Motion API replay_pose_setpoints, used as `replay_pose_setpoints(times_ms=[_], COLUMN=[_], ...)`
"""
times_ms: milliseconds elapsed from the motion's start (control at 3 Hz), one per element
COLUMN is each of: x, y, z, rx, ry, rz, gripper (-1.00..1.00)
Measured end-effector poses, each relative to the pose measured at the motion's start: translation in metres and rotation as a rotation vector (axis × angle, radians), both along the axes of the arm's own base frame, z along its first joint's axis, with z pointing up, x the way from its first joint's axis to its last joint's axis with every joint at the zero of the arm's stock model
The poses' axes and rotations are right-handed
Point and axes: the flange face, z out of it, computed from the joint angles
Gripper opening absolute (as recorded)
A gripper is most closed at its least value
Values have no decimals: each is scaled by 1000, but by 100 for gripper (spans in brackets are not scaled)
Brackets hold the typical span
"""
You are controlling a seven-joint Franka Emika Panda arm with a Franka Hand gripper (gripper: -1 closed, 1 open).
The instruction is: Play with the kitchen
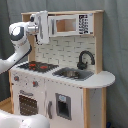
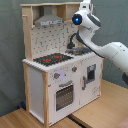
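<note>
The kitchen (image 1: 75, 95) is a white and light-wood toy with a black-red stovetop (image 1: 37, 65), a black faucet (image 1: 85, 59) over the sink (image 1: 72, 74), and an oven door (image 1: 27, 105). The upper microwave cabinet (image 1: 67, 25) has its white door (image 1: 44, 27) swung out to the first exterior view's left. My gripper (image 1: 35, 22) is right against that door's outer side. In the second exterior view the kitchen (image 2: 37, 80) shows its grey hood (image 2: 50, 20) and stovetop (image 2: 52, 58), and my gripper (image 2: 86, 6) is at the kitchen's top edge, partly cut off.
A grey curtain hangs behind the kitchen in both exterior views. The kitchen stands on a wooden table (image 2: 105, 107). My white arm (image 2: 112, 50) reaches in from the second exterior view's right, and a white arm link (image 1: 20, 122) fills the first exterior view's lower left corner.
</note>
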Motion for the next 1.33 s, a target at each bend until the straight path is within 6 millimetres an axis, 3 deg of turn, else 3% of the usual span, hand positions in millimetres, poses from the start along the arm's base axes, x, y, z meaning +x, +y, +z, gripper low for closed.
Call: replay_pose_setpoints(times_ms=[667, 1333], x=[-22, -36], y=[-13, -42], z=[-2, 4], rx=[-18, -55], ry=[61, 87], rz=[70, 121], gripper=[-100, -100])
